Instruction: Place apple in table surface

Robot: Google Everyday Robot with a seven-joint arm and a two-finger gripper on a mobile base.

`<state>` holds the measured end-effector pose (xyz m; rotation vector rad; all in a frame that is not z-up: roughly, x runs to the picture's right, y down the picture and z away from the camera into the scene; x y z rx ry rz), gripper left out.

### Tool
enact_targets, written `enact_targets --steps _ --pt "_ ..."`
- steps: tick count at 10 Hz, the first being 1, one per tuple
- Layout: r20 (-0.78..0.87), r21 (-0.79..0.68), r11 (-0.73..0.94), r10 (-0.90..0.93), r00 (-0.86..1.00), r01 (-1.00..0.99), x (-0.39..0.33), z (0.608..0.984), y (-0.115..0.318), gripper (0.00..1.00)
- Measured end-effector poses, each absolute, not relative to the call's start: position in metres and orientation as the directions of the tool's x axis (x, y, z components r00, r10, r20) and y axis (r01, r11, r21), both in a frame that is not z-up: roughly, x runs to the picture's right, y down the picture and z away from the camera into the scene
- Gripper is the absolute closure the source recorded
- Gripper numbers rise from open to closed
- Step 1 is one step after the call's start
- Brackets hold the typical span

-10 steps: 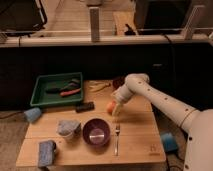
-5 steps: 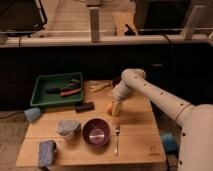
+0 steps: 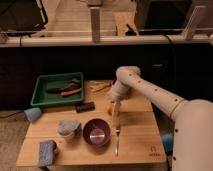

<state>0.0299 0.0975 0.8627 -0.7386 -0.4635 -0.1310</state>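
Apple (image 3: 110,106) sits on the table surface (image 3: 137,135), up and to the right of the maroon bowl (image 3: 96,132), just behind the open gripper (image 3: 115,111). Fork (image 3: 117,141) lies just right of the bowl; green tray (image 3: 44,97) up-left.

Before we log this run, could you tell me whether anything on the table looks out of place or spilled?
Nothing stands out. The end effector hangs over the table beside the bowl, with the apple partly hidden behind it. Nothing looks spilled or tipped.
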Motion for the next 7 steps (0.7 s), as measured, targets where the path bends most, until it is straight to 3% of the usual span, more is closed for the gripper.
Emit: enact_targets --steps 7 --pt "0.452 -0.617 0.737 0.045 0.891 0.276 0.0292 0.8628 0.0974 0.20"
